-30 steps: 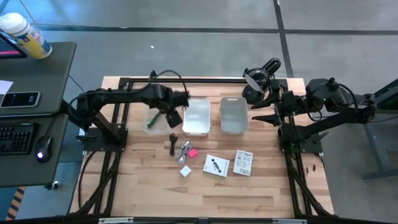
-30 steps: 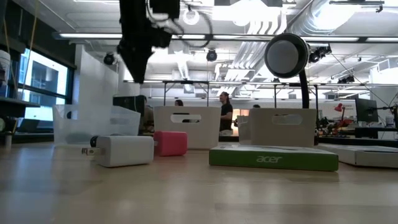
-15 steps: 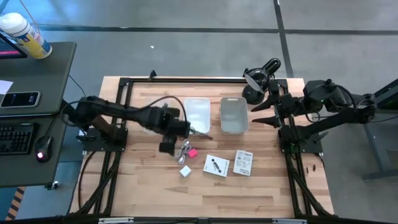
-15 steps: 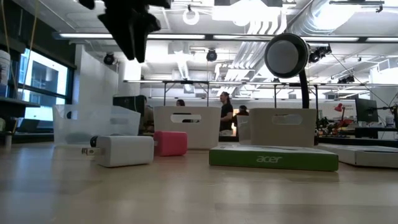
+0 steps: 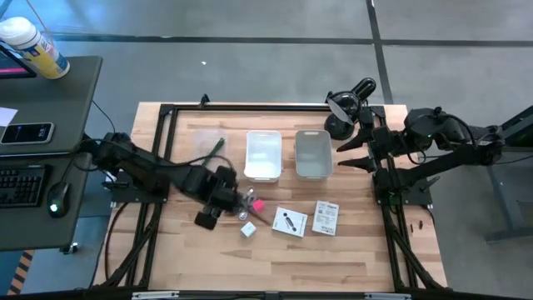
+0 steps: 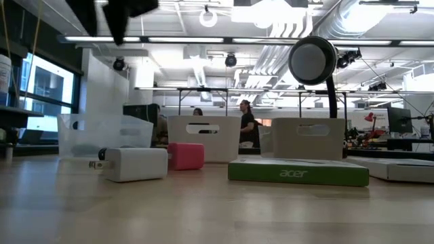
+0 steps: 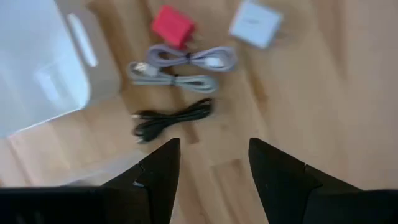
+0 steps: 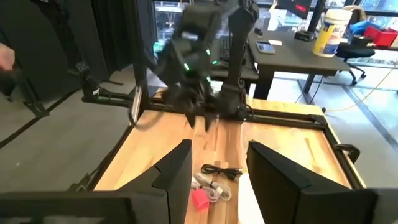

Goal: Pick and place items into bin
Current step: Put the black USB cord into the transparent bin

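On the pale wooden table [image 5: 350, 254], the left gripper [image 7: 211, 155] had swung from the clear bin toward the coiled black cable [image 7: 173, 118], fingers parted, empty. The right wrist view showed the right gripper [image 8: 217, 165] open

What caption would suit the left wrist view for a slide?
Left gripper, open and empty, hovers above a black cable, grey cable, pink piece and white cube.

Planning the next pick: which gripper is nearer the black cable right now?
Left. The left gripper hangs open well above the black cable, which lies on the table beside the white bin. The right gripper waits open at the table's far right edge, past both bins.
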You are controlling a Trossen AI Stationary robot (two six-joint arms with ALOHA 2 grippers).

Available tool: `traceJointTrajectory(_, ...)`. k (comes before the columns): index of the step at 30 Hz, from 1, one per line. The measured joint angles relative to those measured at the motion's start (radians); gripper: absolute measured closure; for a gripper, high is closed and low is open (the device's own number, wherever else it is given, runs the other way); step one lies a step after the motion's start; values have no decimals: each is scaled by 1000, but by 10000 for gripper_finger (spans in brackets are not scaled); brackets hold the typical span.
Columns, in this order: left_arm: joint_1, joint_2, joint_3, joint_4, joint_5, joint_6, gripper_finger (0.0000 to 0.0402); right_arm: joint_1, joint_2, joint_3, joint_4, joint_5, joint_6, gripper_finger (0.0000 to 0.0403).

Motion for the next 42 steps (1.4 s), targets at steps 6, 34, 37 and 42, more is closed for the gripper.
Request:
traceJointTrajectory(6,-89,-82,0,-53,-17,-169,222,0,0,0,-52,-22,2,258)
traceJointTrajectory(34,-496,-216,-42,-55,-493,-532,224,0,366,-2,59,-28,111,258)
traceJointTrajectory(37,-487,-215,-103,71,-511,-549,236,0,376,-2,57,-50,71,258)
traceJointTrajectory(42,-416,-204,-204,275,-517,-561,274,0,343,-2,32,-86,4,258)
